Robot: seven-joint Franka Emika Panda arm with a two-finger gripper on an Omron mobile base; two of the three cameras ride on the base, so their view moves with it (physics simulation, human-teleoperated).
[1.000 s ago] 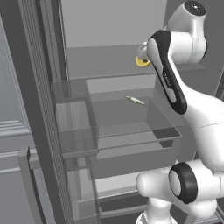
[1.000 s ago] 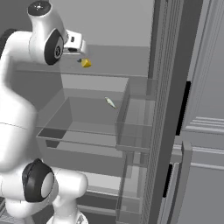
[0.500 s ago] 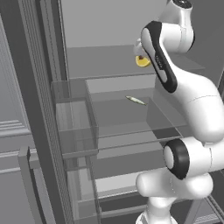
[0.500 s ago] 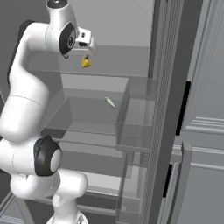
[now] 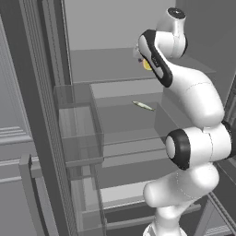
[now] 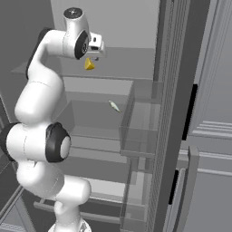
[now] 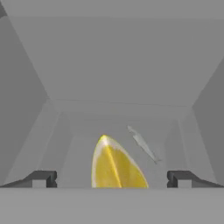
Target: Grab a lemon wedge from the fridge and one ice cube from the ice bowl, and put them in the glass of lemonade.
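Between tool fingertips (image 7: 43,178), lemon wedge (image 7: 114,165), tip away.

Open fridge (image 6: 149,113) interior, thin pale item (image 5: 143,106) alone on shelf.

lemon wedge (image 6: 89,65) on upper fridge (image 6: 136,54) shelf, pale thin item (image 6: 114,106) lower down

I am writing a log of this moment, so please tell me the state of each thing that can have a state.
fridge: door open, glass shelves exposed.
lemon wedge: resting on the shelf, between the finger tips.
gripper: raised inside the fridge; its grip on the wedge cannot be told.
thin pale item: lying flat on a shelf.
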